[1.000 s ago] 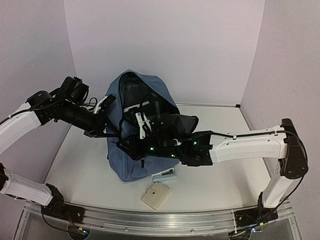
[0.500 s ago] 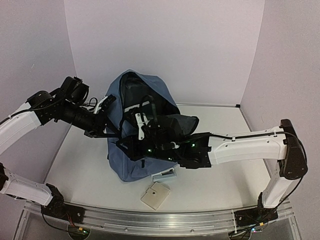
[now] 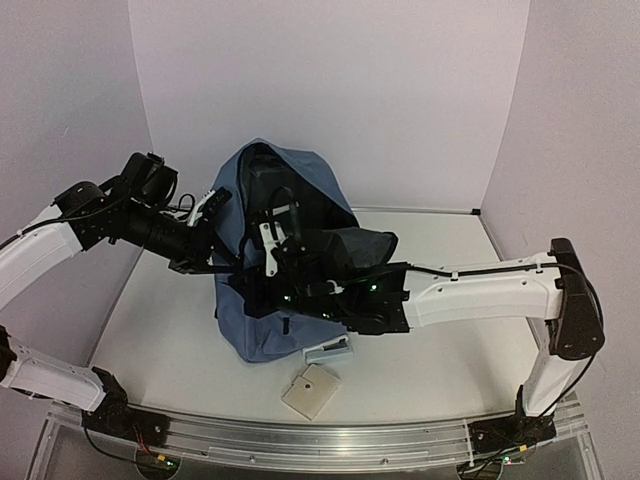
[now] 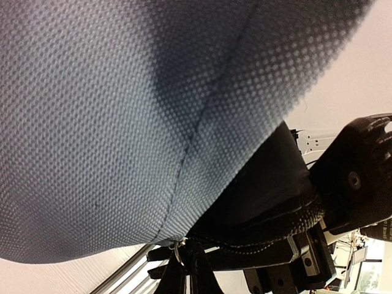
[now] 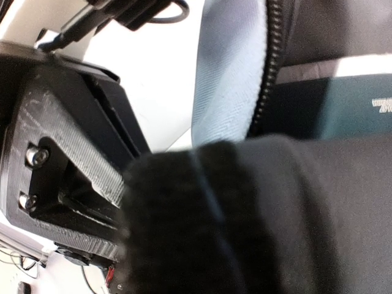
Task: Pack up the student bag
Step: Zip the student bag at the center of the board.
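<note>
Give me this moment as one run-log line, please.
student bag: upright, top open | left pincer: shut on bag's left edge | right pincer: shut at bag opening, against black fabric

Student bag point(image 3: 250, 325) = big slate-blue fabric backpack, standing more or less upright w/ the main compartment unzipped & gaping at the top, dark inside. Black zipper runs along the opening edge, black fabric flopped over twd its right side. Left claw point(image 3: 214, 203) is pinched on the bag's left edge near the opening, right claw point(image 3: 268, 240) sits closed at the front of the mouth, rest of the bag is above and below both
</note>
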Controlling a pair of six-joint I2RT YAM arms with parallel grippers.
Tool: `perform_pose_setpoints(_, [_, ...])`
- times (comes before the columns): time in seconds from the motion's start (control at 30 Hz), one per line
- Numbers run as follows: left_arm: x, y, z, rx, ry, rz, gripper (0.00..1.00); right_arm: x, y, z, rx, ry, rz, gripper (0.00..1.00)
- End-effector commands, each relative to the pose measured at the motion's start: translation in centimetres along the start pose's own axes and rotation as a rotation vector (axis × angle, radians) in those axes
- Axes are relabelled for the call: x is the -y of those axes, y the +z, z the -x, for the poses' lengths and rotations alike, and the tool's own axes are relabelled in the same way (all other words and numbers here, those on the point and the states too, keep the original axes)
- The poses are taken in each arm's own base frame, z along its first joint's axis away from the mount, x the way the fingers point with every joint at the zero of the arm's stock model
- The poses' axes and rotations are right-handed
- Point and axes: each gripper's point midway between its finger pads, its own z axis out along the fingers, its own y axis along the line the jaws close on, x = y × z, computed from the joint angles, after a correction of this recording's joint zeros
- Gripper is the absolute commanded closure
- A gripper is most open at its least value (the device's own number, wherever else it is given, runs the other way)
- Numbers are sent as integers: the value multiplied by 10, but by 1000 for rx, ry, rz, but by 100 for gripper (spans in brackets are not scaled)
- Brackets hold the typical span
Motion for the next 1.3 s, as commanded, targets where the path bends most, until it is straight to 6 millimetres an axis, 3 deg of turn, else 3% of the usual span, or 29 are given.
perform_pose_setpoints(0.0, [24,-14,20,122,121,-69,98,-7,-11,34,92,-2,-5,100])
perform_pose_setpoints(0.2, [-23,-33,24,318,142,167,49,-3,-31,52,177,24,-25,100])
perform_pose_setpoints(0.23, [-30,-36,24,348,146,193,45,-4,-32,53,182,31,-16,100])
perform_pose_setpoints(0.5, [-61,-42,13,446,174,294,27,-7,-32,54,189,43,8,100])
perform_pose_setpoints(0.67, [-79,-16,2,371,169,303,13,-16,-34,56,189,41,56,100])
perform_pose_setpoints(0.77, [-84,-7,4,355,171,310,11,-18,-35,55,187,41,73,100])
perform_pose_setpoints(0.87, [-75,-1,12,384,204,256,23,-19,-38,54,184,45,82,100])
perform_pose_setpoints(1.0, [-68,3,17,410,224,206,61,-11,-50,58,224,43,19,100])
perform_pose_setpoints(1.13, [-73,5,10,408,211,204,92,4,-68,71,311,21,-116,100])
perform_pose_setpoints(1.2, [-74,6,4,400,202,188,100,7,-74,81,352,-3,-176,100])
perform_pose_setpoints(1.27, [-73,7,-1,401,199,166,100,6,-79,88,387,-42,-236,100])
